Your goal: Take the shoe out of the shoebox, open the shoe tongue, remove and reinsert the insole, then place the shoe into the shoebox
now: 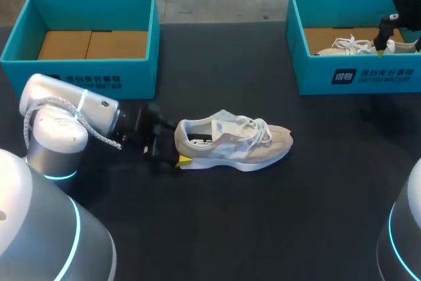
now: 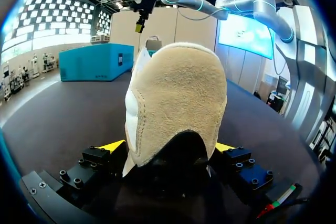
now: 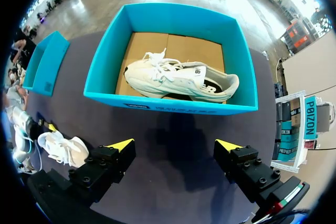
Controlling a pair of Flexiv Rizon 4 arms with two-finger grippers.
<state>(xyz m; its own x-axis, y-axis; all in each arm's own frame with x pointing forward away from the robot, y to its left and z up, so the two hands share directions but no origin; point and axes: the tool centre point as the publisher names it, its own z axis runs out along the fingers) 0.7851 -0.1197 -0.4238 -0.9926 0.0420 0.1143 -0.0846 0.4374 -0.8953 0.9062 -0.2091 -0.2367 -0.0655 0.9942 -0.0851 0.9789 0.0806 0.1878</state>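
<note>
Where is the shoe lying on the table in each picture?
Head view: shoe mid-table, heel held by the left gripper.
Left wrist view: shoe fills the middle, heel-on, between the jaws.
Right wrist view: shoe small, at that gripper.
Shared landmark: the blue shoebox holding the other shoe.

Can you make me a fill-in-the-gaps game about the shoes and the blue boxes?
1. The left gripper holds the table shoe by its ___.
2. The left shoebox has ___ shoes inside.
3. The second shoe lies in the shoebox on the robot's ___ side.
4. The right gripper has its fingers ___.

Missing words: heel; no; right; open.
</note>
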